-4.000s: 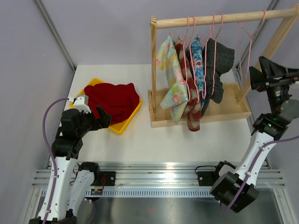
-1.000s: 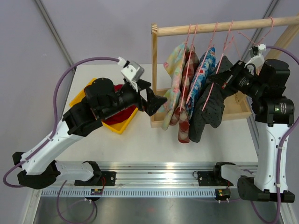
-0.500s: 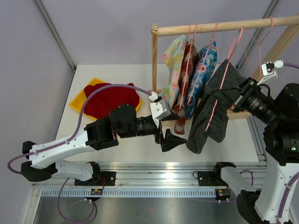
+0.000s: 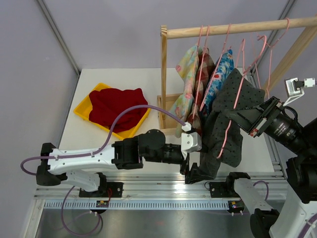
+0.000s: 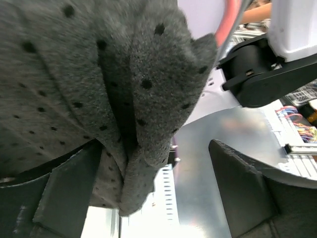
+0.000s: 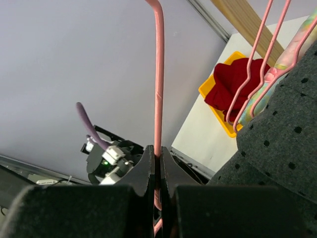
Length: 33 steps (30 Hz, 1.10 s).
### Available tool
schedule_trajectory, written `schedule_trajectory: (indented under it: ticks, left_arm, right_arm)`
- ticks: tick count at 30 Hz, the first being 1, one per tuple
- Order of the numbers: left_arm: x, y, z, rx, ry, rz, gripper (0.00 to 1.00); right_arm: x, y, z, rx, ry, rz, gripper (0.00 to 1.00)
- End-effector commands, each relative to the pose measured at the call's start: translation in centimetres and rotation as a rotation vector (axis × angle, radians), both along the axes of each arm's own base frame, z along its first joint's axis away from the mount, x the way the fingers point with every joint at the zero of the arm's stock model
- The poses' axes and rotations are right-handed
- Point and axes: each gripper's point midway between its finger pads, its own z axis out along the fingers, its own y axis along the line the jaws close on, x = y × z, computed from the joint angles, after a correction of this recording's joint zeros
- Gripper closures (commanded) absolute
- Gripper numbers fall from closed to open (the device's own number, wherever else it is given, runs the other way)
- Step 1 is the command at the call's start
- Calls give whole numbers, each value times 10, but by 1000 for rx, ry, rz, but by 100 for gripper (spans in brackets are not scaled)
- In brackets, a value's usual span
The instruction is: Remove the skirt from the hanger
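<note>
Pinches the thin wire of the pink hanger (image 6: 158, 74) with the right gripper (image 6: 157, 163), both fingers pressed tight together on it. Holds it tilted in front of the wooden rack (image 4: 237, 25), on the side of the near edge of the table (image 4: 94, 136). Draped over this hanger, the grey skirt (image 4: 228, 134) with black dots, its lower end hanging above the near table edge. Down there, the left gripper (image 4: 195, 174), reached across from the left, with fingers (image 5: 64, 198) spread wide on both sides of the lower hem of the skirt. In the left wrist view, a fold of the hem between the two fingers, closer to the left one and not squeezed; hard to tell if touching. On the rack behind, three more clothes (image 4: 190, 94) on pink hangers: a pale flowered one, a red one and a blue one. At the far left of the table, a yellow tray (image 4: 81, 108) with a dark red cloth (image 4: 119, 106) in it.
</note>
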Motion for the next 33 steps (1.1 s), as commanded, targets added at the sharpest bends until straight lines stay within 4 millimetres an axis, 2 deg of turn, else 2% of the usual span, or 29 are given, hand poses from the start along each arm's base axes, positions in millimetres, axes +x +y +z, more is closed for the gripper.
schedule_trajectory:
  ticks: [1, 2, 4, 5, 6, 7, 9, 10, 12, 13, 16, 18, 19, 21, 23, 24, 26, 27, 30, 32, 33]
  left_arm:
    - [-15, -9, 33, -115, -7, -47, 18]
    - [-16, -14, 27, -97, -6, -40, 41]
    - [-14, -16, 25, -79, -8, -21, 66]
    - [-16, -16, 23, -76, -6, -21, 87]
    - [-15, -14, 24, -78, 0, -9, 95]
    - [-14, -12, 17, -67, 5, 3, 100]
    - [-14, -4, 19, -90, 15, 22, 100]
    - [-13, -1, 8, -75, 19, 34, 100]
    - [-11, 5, 6, -95, 28, 55, 100]
    - [-12, 13, -4, -90, 33, 63, 100]
    - [-21, 29, -13, -79, 61, 58, 100]
    - [-41, 39, -56, 21, 75, 31, 100]
    - [-50, 45, -68, 53, 78, 16, 100]
    - [-72, 62, -111, 175, 79, 32, 100]
    - [-87, 76, -140, 277, 71, 62, 100]
    - [-90, 88, -163, 370, 88, 85, 100]
    - [-96, 101, -185, 451, 83, 121, 100]
    - [-95, 110, -201, 516, 97, 151, 100]
    - [-86, 127, -215, 572, 108, 229, 100]
    - [-74, 139, -211, 587, 93, 297, 100]
    - [-69, 144, -198, 561, 96, 317, 100]
  right_arm:
    - [-26, 8, 35, 31, -150, 69, 100]
    - [-28, 8, 38, 40, -154, 73, 100]
    - [-31, 9, 40, 43, -159, 84, 100]
    - [-32, 9, 42, 44, -162, 82, 100]
    - [-32, 9, 42, 45, -156, 82, 100]
    - [-31, 9, 42, 44, -154, 82, 100]
    - [-33, 10, 44, 44, -159, 92, 100]
    - [-33, 10, 45, 48, -157, 94, 100]
    - [-33, 10, 47, 51, -167, 92, 100]
    - [-33, 10, 47, 52, -170, 87, 100]
    - [-28, 8, 53, 47, -185, 65, 100]
    - [-21, 7, 58, 44, -183, 58, 100]
    - [-26, 6, 67, 31, -222, 49, 100]
    - [-16, 4, 70, 24, -213, 29, 100]
    - [-16, 2, 79, 18, -247, 18, 100]
    - [-8, 2, 82, 19, -244, 13, 100]
    - [-6, 1, 89, 18, -264, 2, 100]
    - [2, -1, 90, 18, -258, -10, 100]
    - [7, -3, 89, 15, -244, -30, 100]
    - [8, -5, 77, 6, -203, -52, 100]
    - [9, -7, 71, -9, -194, -61, 100]
